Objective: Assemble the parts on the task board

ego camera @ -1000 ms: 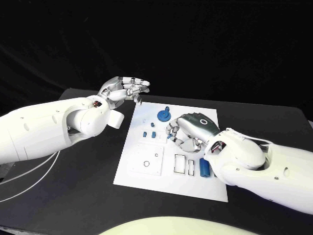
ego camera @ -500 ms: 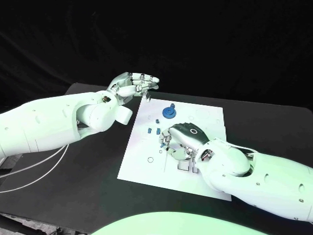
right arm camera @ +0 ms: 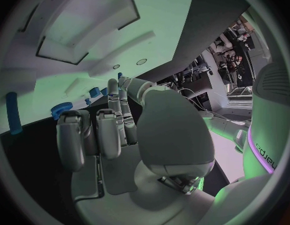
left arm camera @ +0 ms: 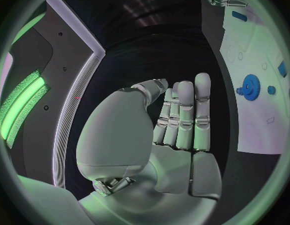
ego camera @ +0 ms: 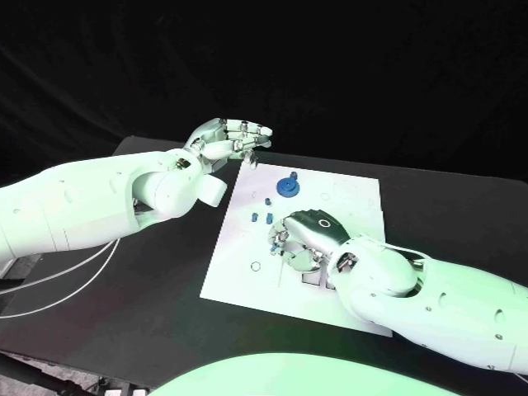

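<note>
Since the earlier frame, your right robot hand point(ego camera: 306, 235) has crept a little left over the middle of the task board point(ego camera: 347, 206); the left robot hand point(ego camera: 228, 139) stays raised off the board's far-left corner. You hold a small blue part in the right fingertips, nothing in the left: left fingers point(left arm camera: 185, 112) straight and together, right ones curled down over the board. Small blue parts point(ego camera: 261, 219) lie just left of the right hand, a blue gear point(ego camera: 288, 187) beyond. They look light, rigid and slick plastic; pinch them by the sides.
</note>
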